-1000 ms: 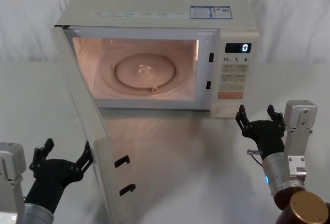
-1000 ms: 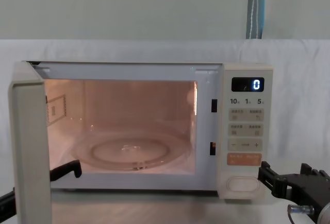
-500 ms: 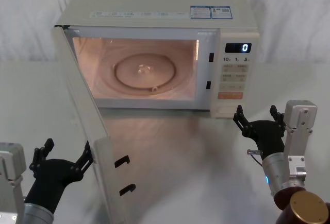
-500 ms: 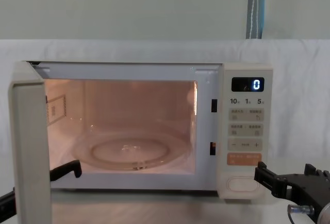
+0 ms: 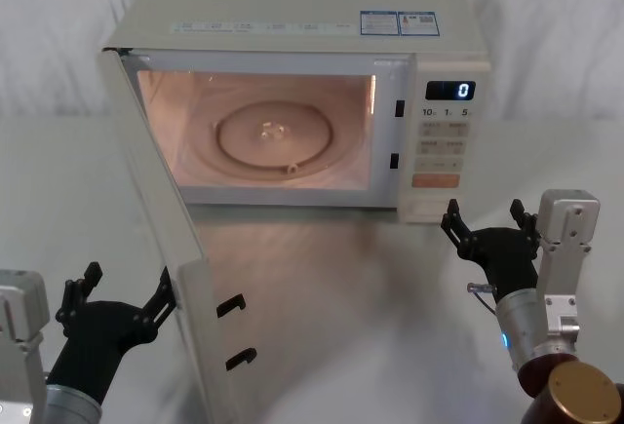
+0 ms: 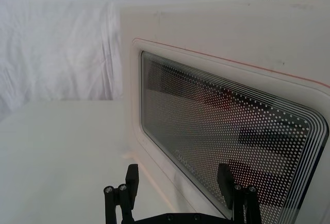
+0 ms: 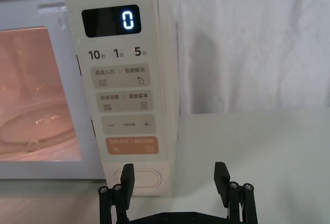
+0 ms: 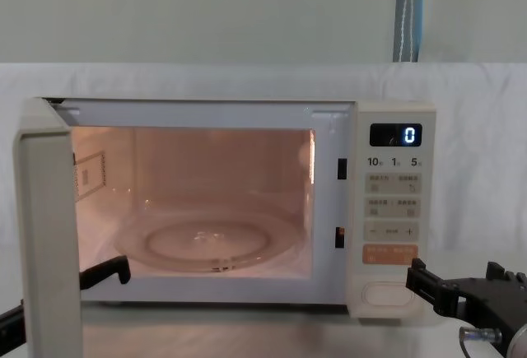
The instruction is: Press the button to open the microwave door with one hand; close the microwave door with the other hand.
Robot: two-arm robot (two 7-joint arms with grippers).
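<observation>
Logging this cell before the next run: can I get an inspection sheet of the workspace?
Surface: white table, bare in front of the oven.
Job's things: door swung wide open, cavity lit, glass turntable inside; button at the panel's foot, untouched; display reads 0.
Clutter: nothing seen.
End effectors: left end effector open, against the door's outer face; right end effector open, just short of the button.
Cables: nothing seen on the table.
Surroundings: white cloth backdrop.

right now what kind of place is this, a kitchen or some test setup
Probably a test setup, not a kitchen: the microwave stands alone on a white-draped table, white cloth hangs behind it, and two robot grippers face it.
</observation>
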